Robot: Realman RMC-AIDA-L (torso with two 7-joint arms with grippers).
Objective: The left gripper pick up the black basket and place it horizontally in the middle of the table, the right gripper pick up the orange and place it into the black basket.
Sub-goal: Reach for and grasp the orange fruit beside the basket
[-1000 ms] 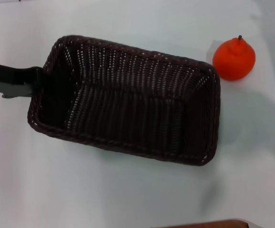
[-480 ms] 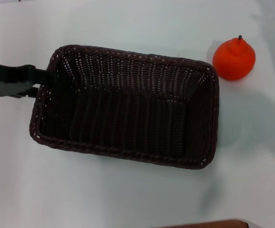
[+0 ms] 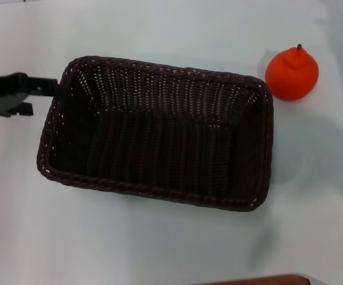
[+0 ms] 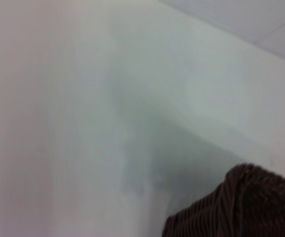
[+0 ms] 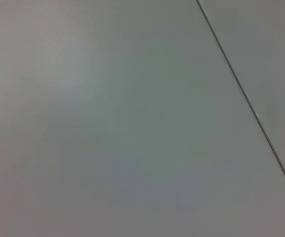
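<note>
The black basket [image 3: 251, 148] lies flat and lengthwise across the middle of the white table [image 3: 130, 243], open side up and empty. A corner of it shows in the left wrist view [image 4: 241, 207]. My left gripper [image 3: 48, 89] is at the basket's left end, open, with one thin finger [image 3: 41, 86] reaching to the outside of the rim. The orange [image 3: 291, 73] sits on the table just beyond the basket's far right corner, apart from it. My right gripper is out of view; its wrist view shows only a plain surface.
A brown edge [image 3: 260, 280] shows at the bottom of the head view. Bare table lies in front of the basket and to the left behind it.
The basket went from tilted to flat on the table. My left gripper then drew back to the left while the basket stayed put.
</note>
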